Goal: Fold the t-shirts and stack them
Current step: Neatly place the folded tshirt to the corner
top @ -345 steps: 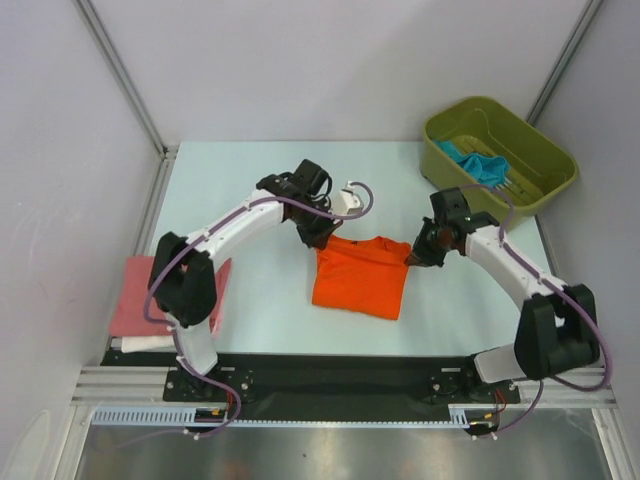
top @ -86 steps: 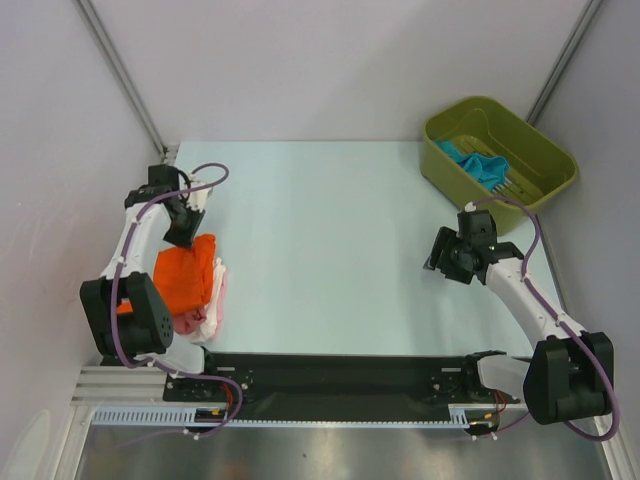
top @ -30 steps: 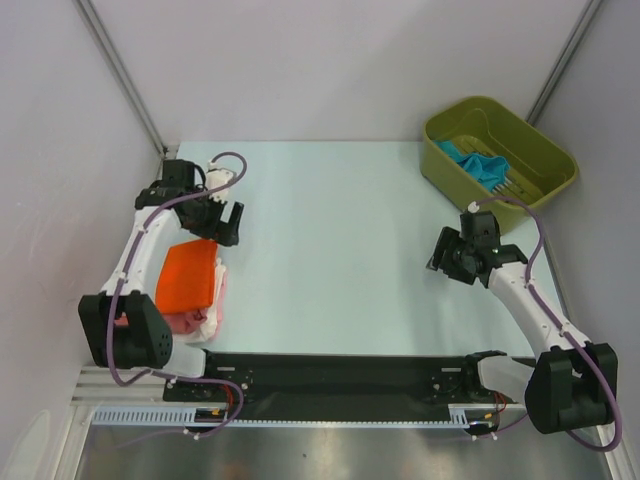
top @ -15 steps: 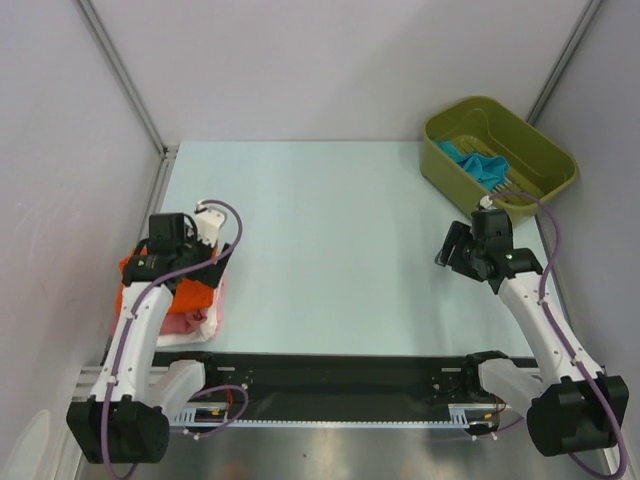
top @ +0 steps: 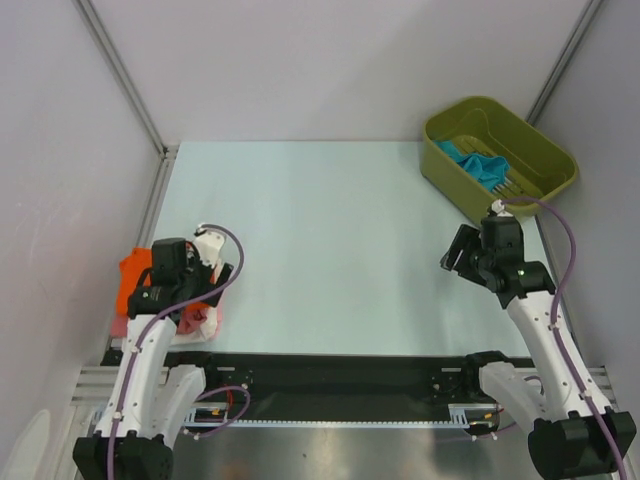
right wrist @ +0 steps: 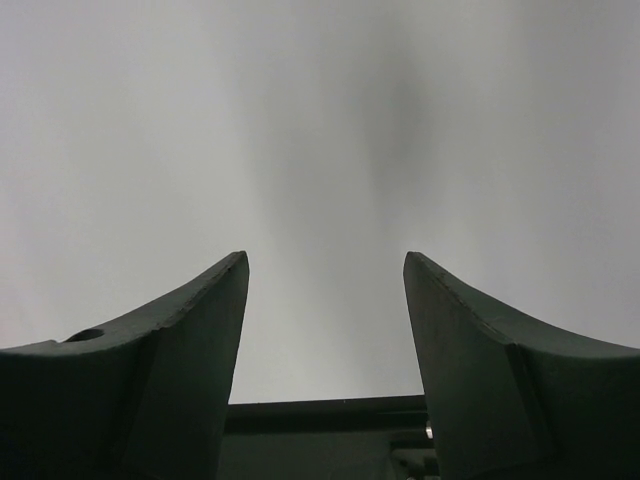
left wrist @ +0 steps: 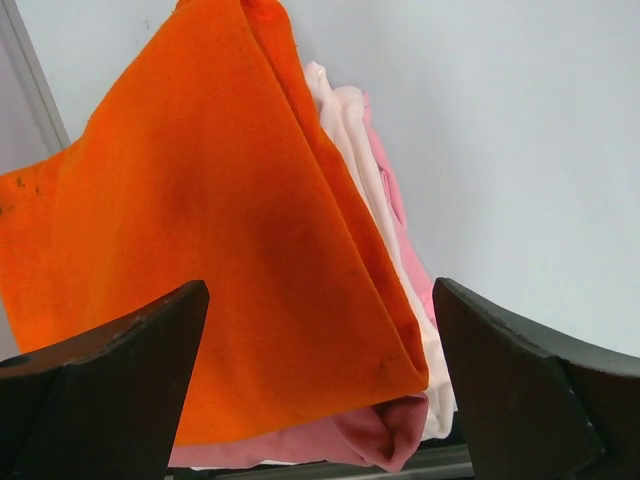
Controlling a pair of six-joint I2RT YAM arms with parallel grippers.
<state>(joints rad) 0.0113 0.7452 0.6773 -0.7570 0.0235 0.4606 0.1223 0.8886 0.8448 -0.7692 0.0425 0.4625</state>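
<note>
Orange t-shirt (left wrist: 200,250) folded on the pink t-shirt (left wrist: 350,440) and white t-shirt (left wrist: 340,125), at the table's (top: 330,230) near-left corner. Teal t-shirt (top: 478,165) crumpled in green bin (top: 455,185), not yet folded. Left gripper (left wrist: 315,290) and right gripper (right wrist: 325,260) both spread, empty

Open tabletop (top: 330,230) mid-cell — olive bin (top: 452,188) far right, t-shirt stack (top: 131,278) near left

On the near-left pile, the orange t-shirt (left wrist: 200,260) is plain and bright, the white t-shirt (left wrist: 347,130) creamy, and the pink t-shirt (left wrist: 350,440) dusky; none is patterned. The teal-blue t-shirt (top: 478,165) contrasts with the olive-green bin (top: 540,135) at far right. The table (top: 330,220) is pale blue-green. The left arm (top: 140,370) and right arm (top: 545,330) are white with black joints and purple cables (top: 565,250).
</note>
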